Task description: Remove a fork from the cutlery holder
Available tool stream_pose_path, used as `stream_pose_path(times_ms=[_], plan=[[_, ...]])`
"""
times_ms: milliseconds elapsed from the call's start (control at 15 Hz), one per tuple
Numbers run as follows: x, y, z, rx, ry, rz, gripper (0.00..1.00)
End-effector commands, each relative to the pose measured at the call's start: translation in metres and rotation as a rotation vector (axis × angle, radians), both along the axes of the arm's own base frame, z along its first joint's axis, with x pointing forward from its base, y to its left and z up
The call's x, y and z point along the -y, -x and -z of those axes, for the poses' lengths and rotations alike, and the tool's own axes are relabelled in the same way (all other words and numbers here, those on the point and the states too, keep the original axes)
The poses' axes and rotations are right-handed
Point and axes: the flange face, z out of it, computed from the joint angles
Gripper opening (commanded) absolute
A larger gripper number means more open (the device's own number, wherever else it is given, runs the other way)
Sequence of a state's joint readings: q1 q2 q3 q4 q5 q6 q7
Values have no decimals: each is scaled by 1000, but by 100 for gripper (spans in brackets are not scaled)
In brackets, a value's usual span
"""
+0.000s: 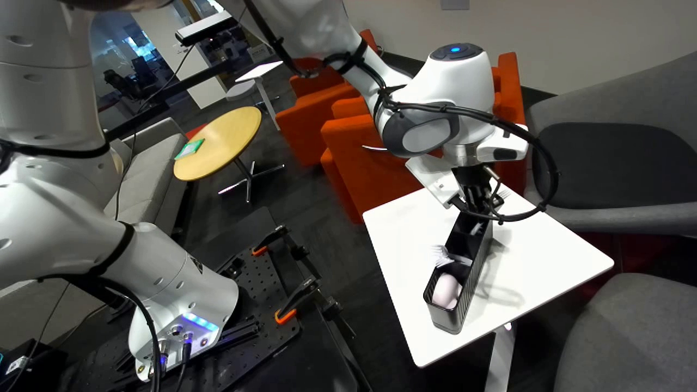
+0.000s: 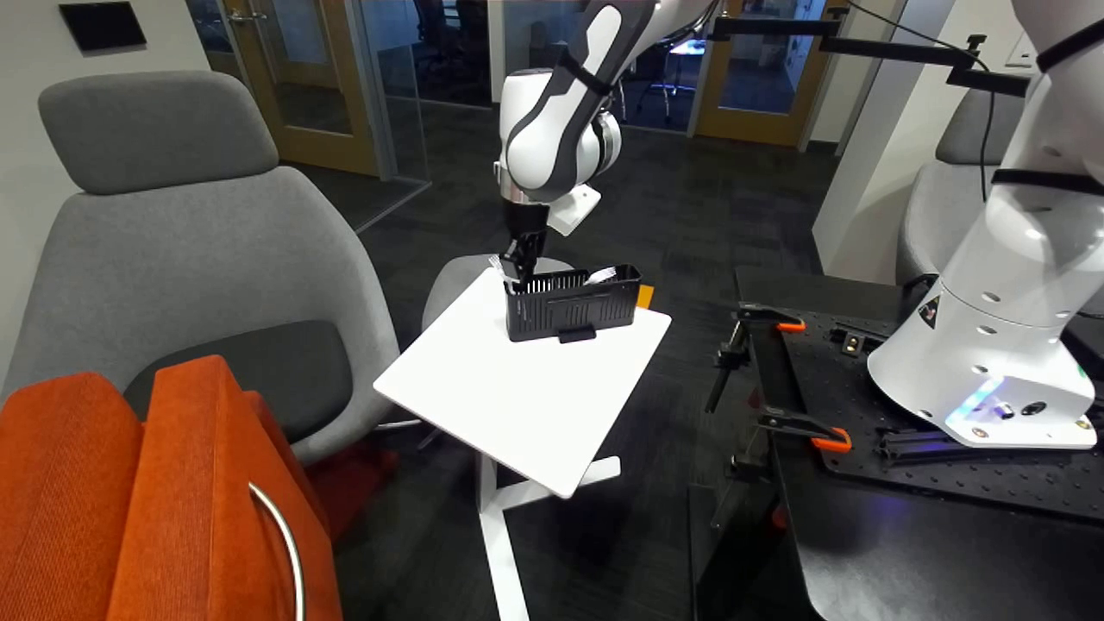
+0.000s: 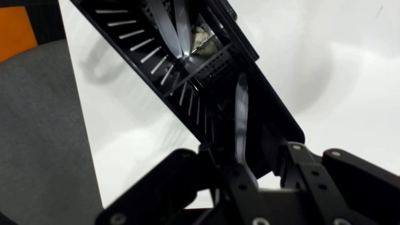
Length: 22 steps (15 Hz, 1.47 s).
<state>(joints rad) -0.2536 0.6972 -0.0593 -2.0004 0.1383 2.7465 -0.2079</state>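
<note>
The cutlery holder (image 1: pixel 472 288) is a long black caddy on a white table; it also shows in an exterior view (image 2: pixel 552 317) and the wrist view (image 3: pixel 267 106). My gripper (image 1: pixel 475 204) points down at one end of it, as also seen in an exterior view (image 2: pixel 521 260). In the wrist view the gripper (image 3: pixel 245 156) is open, its fingers apart on either side of a pale utensil handle (image 3: pixel 241 106). White fork tines (image 2: pixel 496 264) stick up beside the gripper. Another white fork (image 1: pixel 444 256) leans in the middle, its tines above the rim (image 2: pixel 601 275).
The white table (image 1: pixel 533 277) has grey chairs (image 1: pixel 626 326) and orange armchairs (image 1: pixel 354 174) around it. A pale pink object (image 1: pixel 446 291) sits in the holder's end compartment. Two handles (image 3: pixel 167 31) lie in another compartment. Black clamps (image 2: pixel 776 317) edge the robot's stand.
</note>
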Motion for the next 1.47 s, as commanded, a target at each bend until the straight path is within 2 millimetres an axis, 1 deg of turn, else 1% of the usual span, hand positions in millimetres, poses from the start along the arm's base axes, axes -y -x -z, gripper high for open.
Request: stream_pose_path(times_ms=[0,533,600,667,733,867,933,1000,1200,1400], plan=[[-1,-7,8,27,17,16,32],[-7,-7,23,93,49,4,31],[-8,-8,24,100,52,0,30],[-9,-8,24,105,55,-2,7],[-11,-8,24,110,56,-5,7],[-13,-7,25,116,61,-11,0],[-15,-6,24,118,64,-15,0],[-16,-5,22,124,68,-17,2],[-20,2,13,148,81,-22,3],[-25,14,-5,208,105,-24,3]])
